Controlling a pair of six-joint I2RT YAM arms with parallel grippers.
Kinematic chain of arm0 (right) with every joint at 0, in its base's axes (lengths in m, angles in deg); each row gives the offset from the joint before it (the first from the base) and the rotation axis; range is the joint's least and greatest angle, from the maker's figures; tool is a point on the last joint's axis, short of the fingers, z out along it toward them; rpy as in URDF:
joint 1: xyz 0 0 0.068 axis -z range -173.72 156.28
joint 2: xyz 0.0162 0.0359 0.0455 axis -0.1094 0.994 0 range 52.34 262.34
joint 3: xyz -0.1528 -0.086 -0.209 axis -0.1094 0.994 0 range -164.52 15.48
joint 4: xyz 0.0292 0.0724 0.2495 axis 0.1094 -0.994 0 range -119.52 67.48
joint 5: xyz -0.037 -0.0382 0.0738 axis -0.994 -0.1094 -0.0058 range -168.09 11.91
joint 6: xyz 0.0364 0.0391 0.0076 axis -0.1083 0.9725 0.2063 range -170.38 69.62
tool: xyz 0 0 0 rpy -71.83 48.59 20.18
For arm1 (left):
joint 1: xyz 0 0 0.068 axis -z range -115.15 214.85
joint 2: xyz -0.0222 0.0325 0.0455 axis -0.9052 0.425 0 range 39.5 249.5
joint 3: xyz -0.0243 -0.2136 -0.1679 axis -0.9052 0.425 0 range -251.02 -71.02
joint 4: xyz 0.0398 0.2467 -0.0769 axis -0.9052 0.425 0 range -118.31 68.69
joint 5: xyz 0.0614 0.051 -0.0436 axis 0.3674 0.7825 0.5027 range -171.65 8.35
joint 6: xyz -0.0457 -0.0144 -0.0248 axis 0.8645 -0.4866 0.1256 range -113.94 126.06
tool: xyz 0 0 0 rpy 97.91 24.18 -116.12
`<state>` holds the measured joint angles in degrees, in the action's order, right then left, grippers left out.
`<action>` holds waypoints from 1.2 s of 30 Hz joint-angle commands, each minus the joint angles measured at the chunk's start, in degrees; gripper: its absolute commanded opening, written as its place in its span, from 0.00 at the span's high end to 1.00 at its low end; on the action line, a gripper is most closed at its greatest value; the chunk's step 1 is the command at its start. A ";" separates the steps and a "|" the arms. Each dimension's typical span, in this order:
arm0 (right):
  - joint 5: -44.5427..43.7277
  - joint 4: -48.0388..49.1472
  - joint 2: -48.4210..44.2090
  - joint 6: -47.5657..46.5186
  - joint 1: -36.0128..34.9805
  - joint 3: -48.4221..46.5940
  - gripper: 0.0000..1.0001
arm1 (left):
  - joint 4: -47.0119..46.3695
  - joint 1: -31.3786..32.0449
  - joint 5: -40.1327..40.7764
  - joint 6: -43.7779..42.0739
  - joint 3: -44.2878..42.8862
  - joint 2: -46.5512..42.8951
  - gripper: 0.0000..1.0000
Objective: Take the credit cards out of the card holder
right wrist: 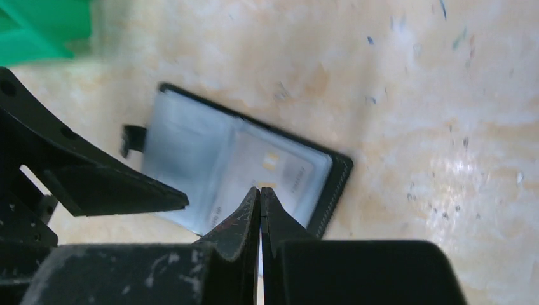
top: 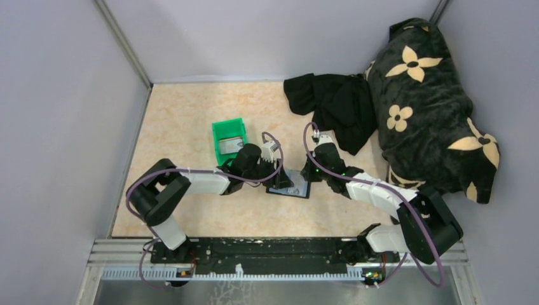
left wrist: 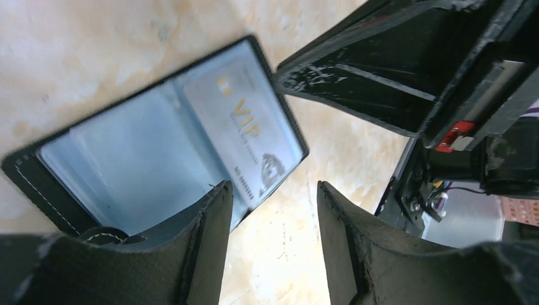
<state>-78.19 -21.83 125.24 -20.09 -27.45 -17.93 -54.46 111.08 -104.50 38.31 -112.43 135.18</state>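
Observation:
The card holder (top: 291, 186) lies open and flat on the table, with black edges and grey-blue glossy inner faces (left wrist: 159, 159). A pale grey-white card (left wrist: 248, 136) printed "VIP" sits in its right sleeve and also shows in the right wrist view (right wrist: 279, 168). My left gripper (left wrist: 273, 189) is open and empty, one finger over the holder's near edge, the other over bare table. My right gripper (right wrist: 260, 189) is shut, its tips above the holder's edge; its black fingers (left wrist: 375, 70) reach the holder's far corner. The gold-brown card is not in view.
A green plastic bin (top: 229, 136) stands just left of and behind the holder, with something pale inside. A black cloth (top: 337, 105) and a dark flowered cushion (top: 432, 108) lie at the back right. Grey walls enclose the table.

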 commanded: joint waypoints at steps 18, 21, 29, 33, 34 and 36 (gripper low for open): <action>0.89 2.18 -1.87 3.68 0.04 8.42 1.00 | -15.17 0.08 -7.11 5.29 3.66 10.46 0.43; 1.96 4.65 0.16 4.25 0.07 9.09 1.00 | -16.14 -0.08 -6.82 5.87 4.07 10.48 0.50; 3.84 8.58 4.23 5.00 0.04 9.76 1.00 | -19.63 -0.72 -6.67 7.75 3.82 11.58 0.56; 4.14 9.04 4.60 5.11 0.05 9.85 1.00 | -20.54 -0.80 -6.72 8.43 2.71 12.93 0.56; 4.17 8.99 4.66 5.08 0.06 9.85 1.00 | -20.71 -0.87 -6.75 8.52 2.53 13.19 0.57; 4.34 9.21 4.86 5.09 0.03 10.00 1.00 | -20.99 -0.93 -6.56 8.68 2.33 13.69 0.60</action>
<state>-74.74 -12.25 128.65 -15.18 -27.39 -9.27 -72.80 110.34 -111.32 46.59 -108.43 147.03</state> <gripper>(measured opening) 0.005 0.425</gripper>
